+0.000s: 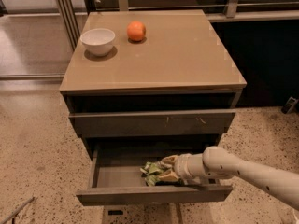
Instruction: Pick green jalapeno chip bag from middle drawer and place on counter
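The green jalapeno chip bag (152,172), crumpled green and white foil, lies on the floor of the open middle drawer (112,177), right of its centre. My gripper (169,169) reaches into the drawer from the right, on the end of the white arm (243,171). It is at the bag's right end and touches it. The counter (177,55) is the tan top of the grey cabinet, above the drawer.
A white bowl (98,40) and an orange (136,31) stand at the back left of the counter. The closed drawer front (149,122) above overhangs the back of the open drawer. Speckled floor surrounds the cabinet, with a dark wall at right.
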Motion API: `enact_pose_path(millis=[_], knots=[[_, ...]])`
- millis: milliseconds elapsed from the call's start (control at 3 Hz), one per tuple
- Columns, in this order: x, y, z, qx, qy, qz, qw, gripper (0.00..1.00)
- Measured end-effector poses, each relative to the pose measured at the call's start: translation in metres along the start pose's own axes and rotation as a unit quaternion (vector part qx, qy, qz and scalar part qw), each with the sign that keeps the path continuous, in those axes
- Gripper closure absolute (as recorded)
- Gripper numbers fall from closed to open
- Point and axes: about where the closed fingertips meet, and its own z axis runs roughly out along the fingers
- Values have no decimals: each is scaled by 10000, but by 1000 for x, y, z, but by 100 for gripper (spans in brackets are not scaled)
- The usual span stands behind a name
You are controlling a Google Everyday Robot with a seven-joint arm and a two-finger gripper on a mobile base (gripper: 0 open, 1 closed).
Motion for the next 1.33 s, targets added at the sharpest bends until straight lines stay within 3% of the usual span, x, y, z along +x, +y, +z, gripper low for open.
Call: enact_pose_path(millis=[667,1333], knots=[[13,0,16,-86,34,100,9999,47],[14,0,16,-88,34,101,9999,88]])
